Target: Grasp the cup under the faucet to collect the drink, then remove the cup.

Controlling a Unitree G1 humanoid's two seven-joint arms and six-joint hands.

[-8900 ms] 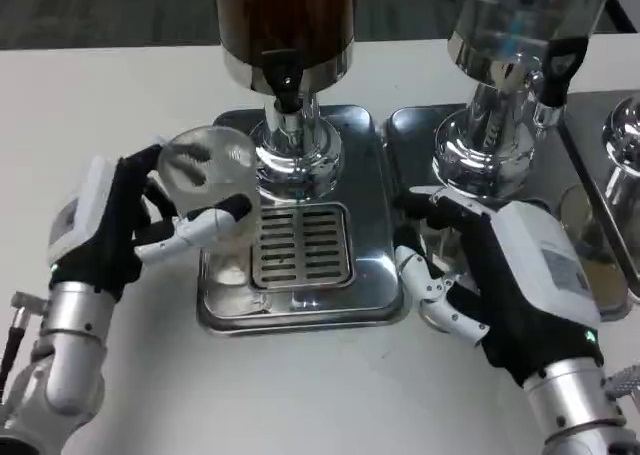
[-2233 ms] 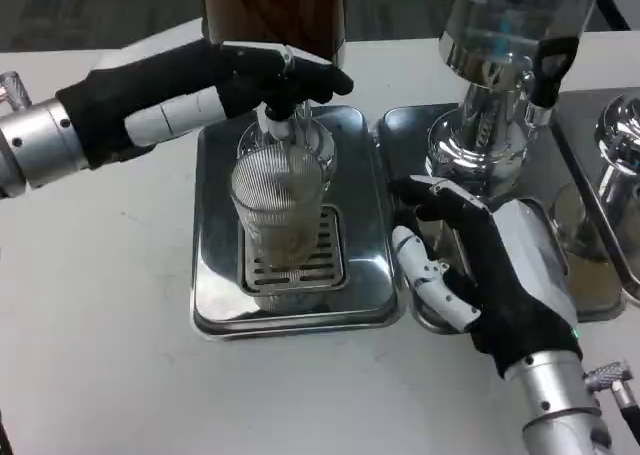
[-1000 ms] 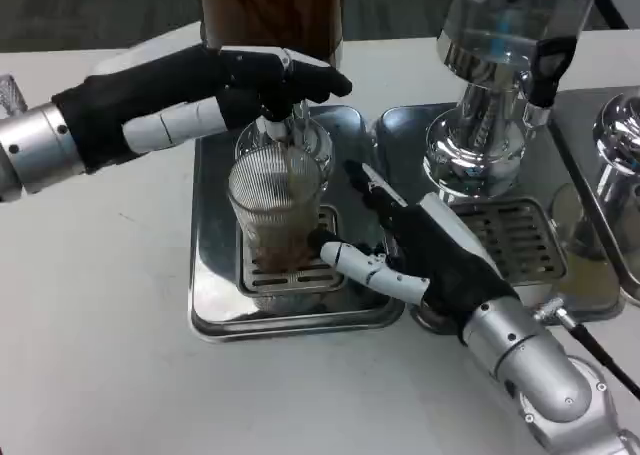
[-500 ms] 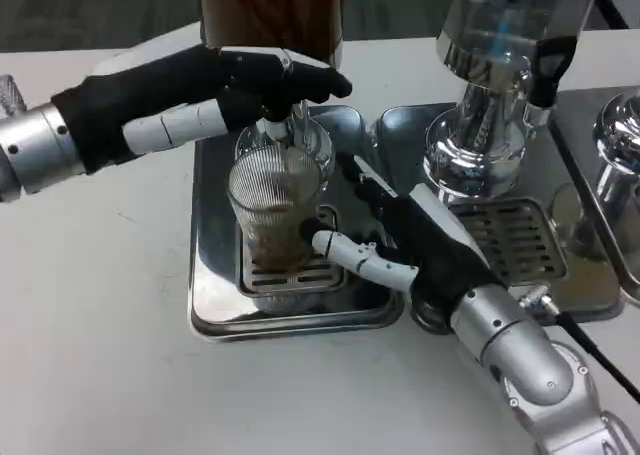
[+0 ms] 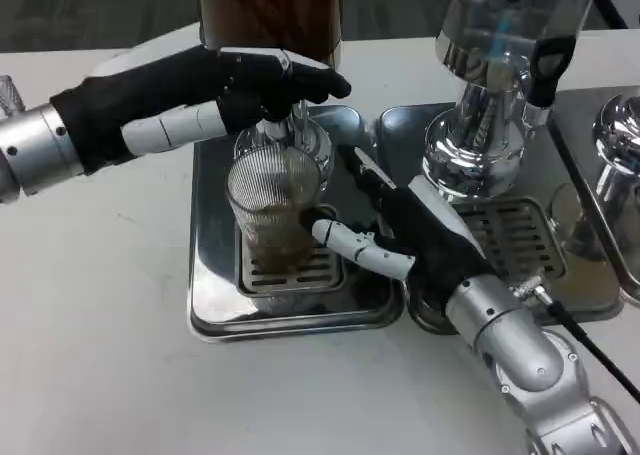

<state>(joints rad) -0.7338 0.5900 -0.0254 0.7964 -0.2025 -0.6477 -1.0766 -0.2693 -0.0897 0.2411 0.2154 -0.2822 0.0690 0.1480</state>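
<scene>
Ribbed glass, the cup stands on the grated steel tray at frame centre, under the faucet of a brown dispenser; no writing is legible. Left hand fingers rest open on the faucet lever. Right hand fingers are spread beside the cup; I cannot tell if they grip, with a clear dispenser upper right.

Clear ribbed cup, brown drink

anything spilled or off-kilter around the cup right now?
Nothing stands out. The ribbed glass cup stands upright on the drip grate under the faucet, with brown drink low inside it. No puddle shows on the steel tray. The left robot hand is on the faucet; the right robot hand is beside the cup.
</scene>
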